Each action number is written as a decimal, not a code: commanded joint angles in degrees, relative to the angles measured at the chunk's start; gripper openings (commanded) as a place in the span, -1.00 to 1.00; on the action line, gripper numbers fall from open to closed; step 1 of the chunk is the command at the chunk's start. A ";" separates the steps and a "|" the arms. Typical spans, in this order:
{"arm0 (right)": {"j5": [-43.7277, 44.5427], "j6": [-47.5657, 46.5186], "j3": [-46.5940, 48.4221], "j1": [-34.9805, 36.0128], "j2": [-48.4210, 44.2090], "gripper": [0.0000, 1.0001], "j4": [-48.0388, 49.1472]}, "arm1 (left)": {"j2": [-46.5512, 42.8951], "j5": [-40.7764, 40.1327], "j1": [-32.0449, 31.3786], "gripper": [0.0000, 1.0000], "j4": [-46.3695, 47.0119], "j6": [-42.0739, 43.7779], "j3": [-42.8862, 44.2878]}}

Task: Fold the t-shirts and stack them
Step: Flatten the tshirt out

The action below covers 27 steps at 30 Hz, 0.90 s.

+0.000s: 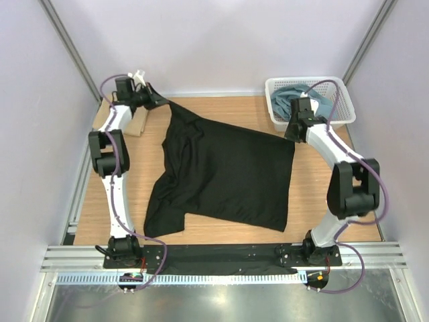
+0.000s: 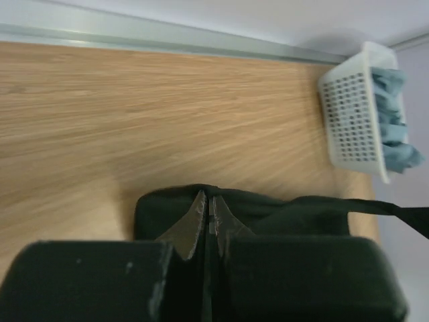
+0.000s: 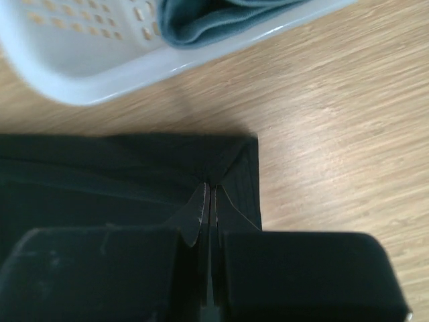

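At upper left of the top view, the left gripper [image 1: 154, 99] is pinched tight on a corner of the one black t-shirt [image 1: 228, 174]. The right gripper [image 1: 292, 134] is clamped tight on another corner at middle right. The shirt lies mid-table, long axis left-right, straight edge rightward. One basket [image 1: 275, 111] holds blue-grey cloth [image 1: 287, 99], count unclear.

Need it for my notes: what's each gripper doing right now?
Left gripper: shut on the black t-shirt.
Right gripper: shut on a corner of the black t-shirt.
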 commanded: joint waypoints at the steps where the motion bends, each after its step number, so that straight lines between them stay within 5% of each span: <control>1: 4.89 -3.52 4.99 -1.12 3.97 -0.97 4.33 | 5.03 -0.95 -0.07 -1.00 2.64 -0.70 11.22; 4: 6.39 -2.64 7.80 -1.91 7.85 -0.97 0.63 | 7.96 -4.30 -1.03 -0.87 -0.96 0.17 16.59; 7: 7.27 -2.55 7.55 -2.08 8.82 -0.93 -0.52 | 7.36 -9.74 -2.52 -0.23 -5.71 4.11 17.48; 10: 9.73 -2.02 9.03 -2.52 10.57 -0.32 -3.67 | 4.20 -16.49 -4.02 0.04 -12.55 9.29 17.57; 11: 11.04 -1.93 11.30 -2.44 11.36 -0.18 -5.25 | 1.40 -18.43 -4.38 0.37 -14.75 11.49 17.39; 13: 11.93 -2.19 13.60 -2.61 12.68 0.17 -10.52 | -1.95 -24.73 -4.47 0.36 -20.11 15.54 15.64; 16: 12.02 -2.72 14.75 -2.35 12.34 0.35 -15.10 | -8.89 -27.75 -6.29 0.23 -25.56 17.22 10.38; 22: 6.50 -4.30 9.13 3.09 2.33 0.39 -16.51 | -26.46 -34.34 -11.57 -0.08 -30.76 15.92 -16.41; 27: -5.53 1.55 -2.01 12.40 -5.75 0.36 -14.33 | -36.22 -40.94 -19.48 0.13 -33.58 14.78 -36.45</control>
